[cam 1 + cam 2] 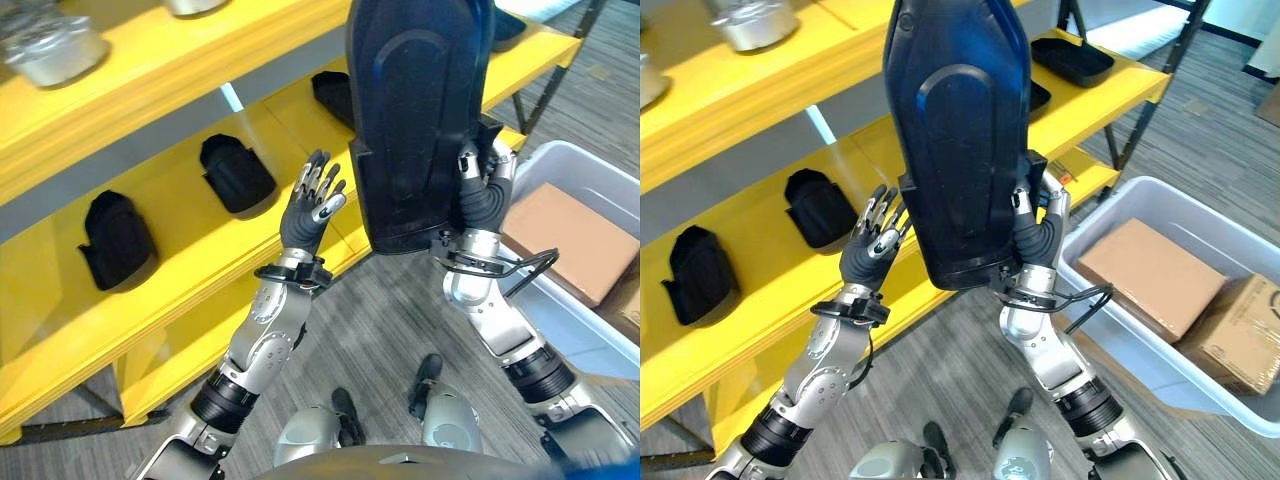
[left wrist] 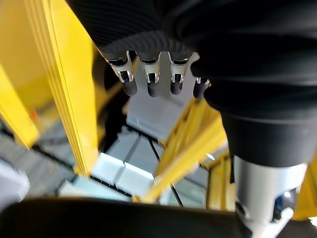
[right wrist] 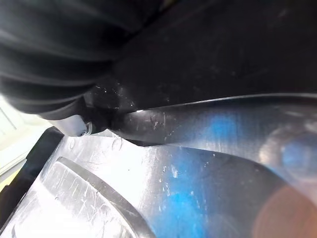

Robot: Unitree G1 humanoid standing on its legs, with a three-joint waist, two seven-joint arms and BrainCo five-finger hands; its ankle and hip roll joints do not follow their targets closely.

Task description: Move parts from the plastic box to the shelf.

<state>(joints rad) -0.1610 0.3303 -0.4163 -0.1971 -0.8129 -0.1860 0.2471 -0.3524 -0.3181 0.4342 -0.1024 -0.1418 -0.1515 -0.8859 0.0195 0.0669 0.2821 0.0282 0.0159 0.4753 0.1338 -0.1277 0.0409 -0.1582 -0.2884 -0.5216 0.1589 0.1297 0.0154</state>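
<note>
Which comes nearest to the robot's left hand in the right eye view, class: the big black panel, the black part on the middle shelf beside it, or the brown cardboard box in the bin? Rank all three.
From the left hand:
1. Big black panel, just to its right, held up by the right hand.
2. Black part, further off to its left on the yellow shelf.
3. Brown cardboard box, far right in the grey bin.

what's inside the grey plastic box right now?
The grey plastic box holds two brown cardboard boxes, one flat, one at its far right. Anything beneath them is covered.
</note>
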